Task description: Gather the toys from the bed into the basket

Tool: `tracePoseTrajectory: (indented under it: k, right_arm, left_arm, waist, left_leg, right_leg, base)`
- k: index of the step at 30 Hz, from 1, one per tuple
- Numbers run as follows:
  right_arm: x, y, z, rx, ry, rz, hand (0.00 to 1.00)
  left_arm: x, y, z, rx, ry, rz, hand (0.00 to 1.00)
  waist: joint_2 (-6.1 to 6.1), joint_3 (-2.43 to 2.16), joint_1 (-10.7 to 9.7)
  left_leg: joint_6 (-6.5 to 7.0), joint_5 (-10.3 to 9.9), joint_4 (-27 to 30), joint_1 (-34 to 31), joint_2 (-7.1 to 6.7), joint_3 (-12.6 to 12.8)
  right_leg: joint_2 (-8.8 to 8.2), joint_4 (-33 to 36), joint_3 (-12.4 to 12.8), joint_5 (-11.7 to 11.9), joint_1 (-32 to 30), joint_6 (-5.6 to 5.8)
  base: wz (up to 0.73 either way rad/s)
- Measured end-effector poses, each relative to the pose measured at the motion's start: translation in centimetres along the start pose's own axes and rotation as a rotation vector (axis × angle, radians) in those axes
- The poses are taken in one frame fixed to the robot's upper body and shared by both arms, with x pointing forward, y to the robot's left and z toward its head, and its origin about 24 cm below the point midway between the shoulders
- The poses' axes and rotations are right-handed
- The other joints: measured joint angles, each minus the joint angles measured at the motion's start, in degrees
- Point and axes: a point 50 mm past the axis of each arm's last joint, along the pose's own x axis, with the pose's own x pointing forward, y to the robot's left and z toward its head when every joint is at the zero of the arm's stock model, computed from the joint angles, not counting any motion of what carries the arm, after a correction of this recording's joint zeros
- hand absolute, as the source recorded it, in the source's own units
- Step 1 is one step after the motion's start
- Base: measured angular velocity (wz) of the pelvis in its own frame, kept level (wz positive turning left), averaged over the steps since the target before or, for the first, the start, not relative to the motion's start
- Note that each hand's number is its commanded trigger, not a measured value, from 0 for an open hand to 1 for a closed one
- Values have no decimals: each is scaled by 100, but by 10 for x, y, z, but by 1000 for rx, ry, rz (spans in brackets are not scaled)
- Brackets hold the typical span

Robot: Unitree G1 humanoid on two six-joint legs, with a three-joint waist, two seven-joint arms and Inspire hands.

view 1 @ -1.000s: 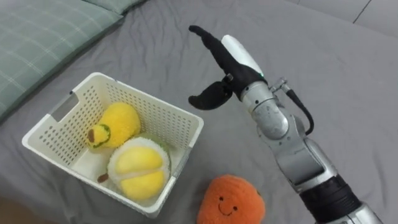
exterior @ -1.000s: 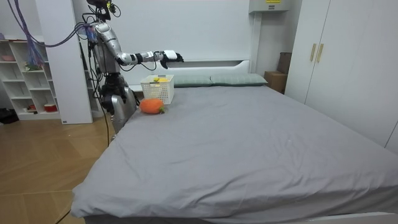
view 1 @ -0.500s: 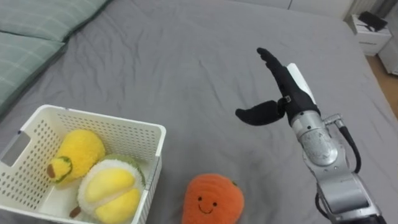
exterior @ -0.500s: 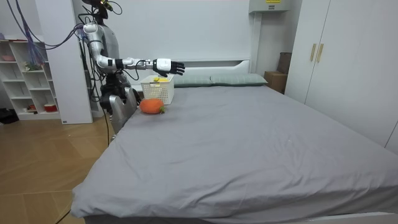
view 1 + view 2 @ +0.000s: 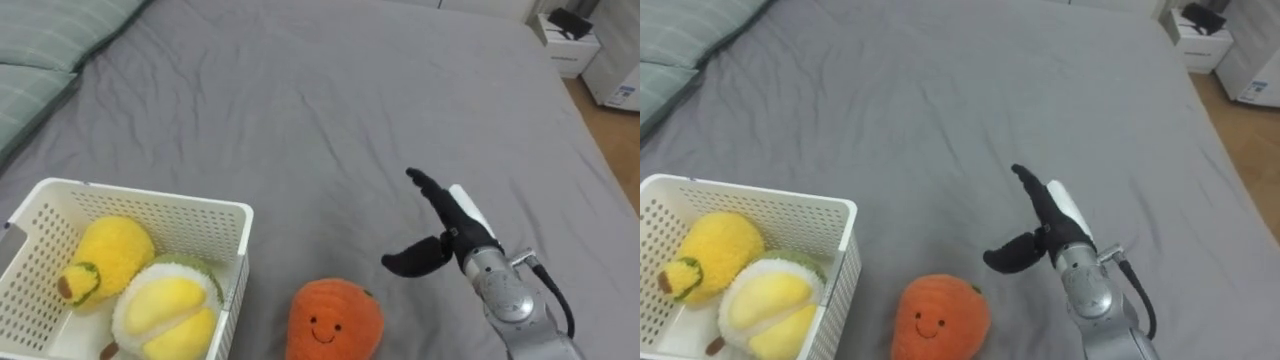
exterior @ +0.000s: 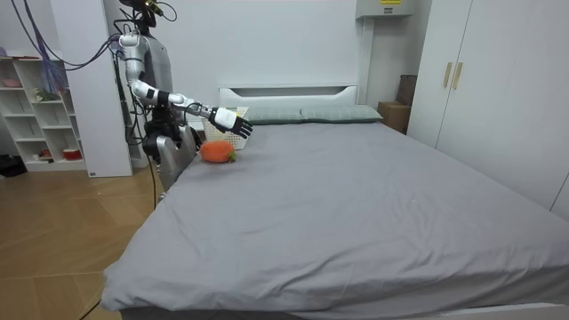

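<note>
An orange plush toy with a smiling face [image 5: 335,320] [image 5: 937,318] lies on the grey bed, just right of a white slatted basket [image 5: 200,212] [image 5: 815,209]. In the basket lie a yellow pear-like plush [image 5: 104,256] and a yellow-and-white durian-like plush [image 5: 168,310]. My right hand [image 5: 447,228] [image 5: 1044,228] hovers open over the bedsheet, up and to the right of the orange toy, fingers straight and thumb spread, holding nothing. In the room view the robot stands at the bed's head corner, its right hand [image 6: 233,122] lowered beside the basket [image 6: 226,127] and the orange toy [image 6: 216,152].
Green checked pillows [image 5: 40,60] lie at the upper left by the headboard. A broad stretch of grey sheet [image 5: 330,110] spreads to the right. A small white bedside unit [image 5: 567,27] stands past the bed's far right edge, on wooden floor.
My right arm has swung further away from the basket to the right and come down toward the sheet near the orange toy. The head view has turned right.
</note>
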Motion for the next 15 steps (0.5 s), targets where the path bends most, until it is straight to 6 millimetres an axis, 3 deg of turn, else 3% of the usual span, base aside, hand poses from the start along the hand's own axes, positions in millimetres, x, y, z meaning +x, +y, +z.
tracePoseTrajectory:
  k: [15]
  right_arm:
    - [2, 47, -14, -32, 89, 200, 0]
  left_arm:
    - [-1, -4, 3, 11, -22, -5, 0]
  waist:
    - [-12, -7, 137]
  left_leg:
    - [0, 0, 19, -51, -13, -140]
  right_leg:
    - [-5, -21, -69, -1, -7, 1]
  base:
    - [2]
